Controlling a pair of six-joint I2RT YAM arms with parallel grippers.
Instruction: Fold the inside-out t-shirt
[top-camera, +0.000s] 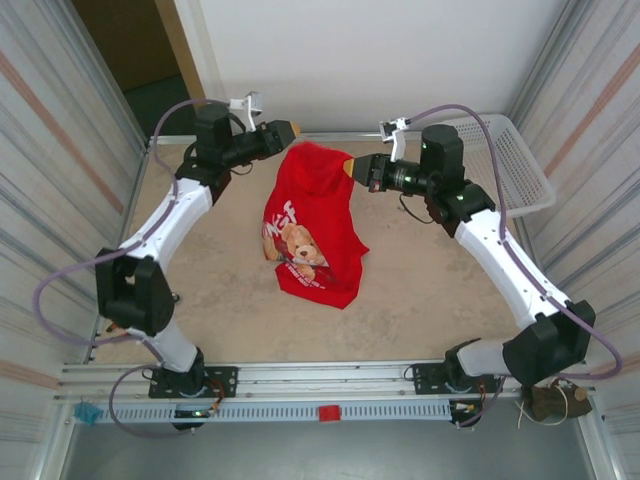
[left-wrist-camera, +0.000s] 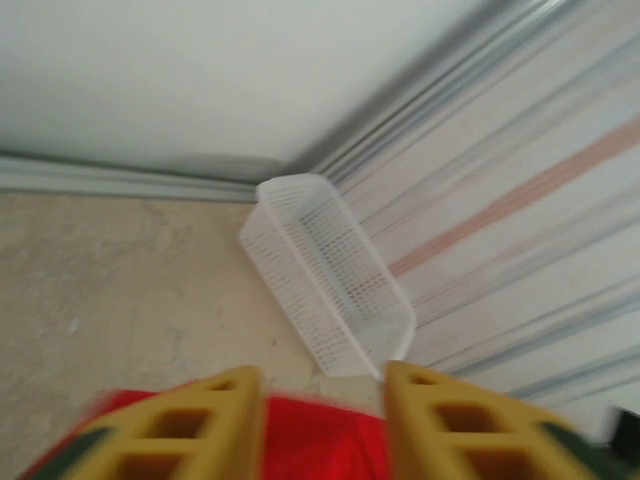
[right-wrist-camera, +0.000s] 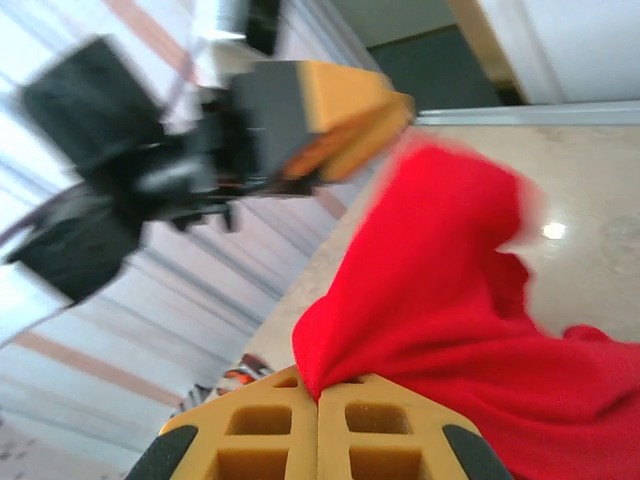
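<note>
Red t-shirt (top-camera: 310, 225) stands mid-counter (top-camera: 420, 290), bear print showing, top clamped in right pincer (right-wrist-camera: 318, 400); left pincer (left-wrist-camera: 322, 390) fingers apart beside shirt top; white mesh basket (left-wrist-camera: 330, 270) far right corner, well apart

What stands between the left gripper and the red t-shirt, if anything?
Nothing visible does. The left gripper is at the raised top of the t-shirt, jaws apart; the right gripper is shut on it.
</note>
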